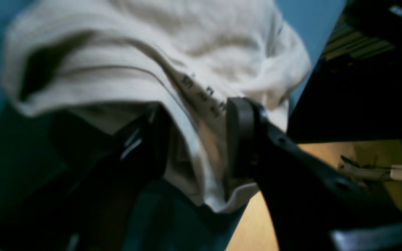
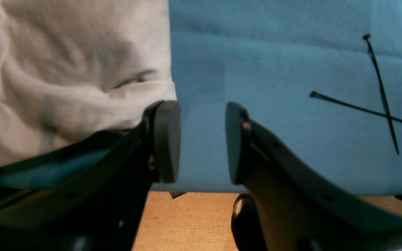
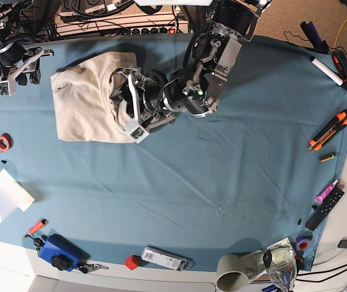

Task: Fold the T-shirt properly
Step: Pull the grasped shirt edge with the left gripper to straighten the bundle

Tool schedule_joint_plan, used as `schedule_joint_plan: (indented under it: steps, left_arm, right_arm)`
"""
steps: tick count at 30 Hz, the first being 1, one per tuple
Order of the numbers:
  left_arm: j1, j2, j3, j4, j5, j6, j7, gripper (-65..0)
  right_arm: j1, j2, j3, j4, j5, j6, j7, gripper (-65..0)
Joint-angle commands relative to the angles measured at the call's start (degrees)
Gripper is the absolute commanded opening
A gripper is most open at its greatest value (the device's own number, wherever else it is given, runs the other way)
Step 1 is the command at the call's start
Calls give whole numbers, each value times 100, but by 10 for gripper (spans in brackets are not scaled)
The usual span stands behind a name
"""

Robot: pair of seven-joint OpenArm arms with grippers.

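The left hand [image 1: 194, 139] stands with its jaws apart, a hanging fold of the beige T-shirt [image 1: 159, 45] between them near the small printed neck label [image 1: 202, 96]; whether the pads still touch cloth I cannot tell. The right hand [image 2: 202, 141] is parted too, holding nothing, just beside the shirt's edge above bare teal table cloth [image 2: 267, 69]. The shirt lies bunched on the table [image 3: 222, 182] at its far corner. Two crossed black cable ties [image 2: 384, 108] lie well apart from it.
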Motion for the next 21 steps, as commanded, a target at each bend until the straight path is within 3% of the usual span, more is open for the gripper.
schedule_joint_plan:
  steps: [1,9,21]
  left_arm:
    - [-94,143,20,243,-111,-20,-42,-383]
    - [-94,143,20,1099,321,-22,-37,-383]
    - [-92,143,17,1215,848,83,81,-383]
  right_arm:
    - [-13,96,50,79,42,-13,186,-431]
    - [326,96,50,79,42,-15,356,-431]
    - [282,111,50,74,-155,-13,232,-429]
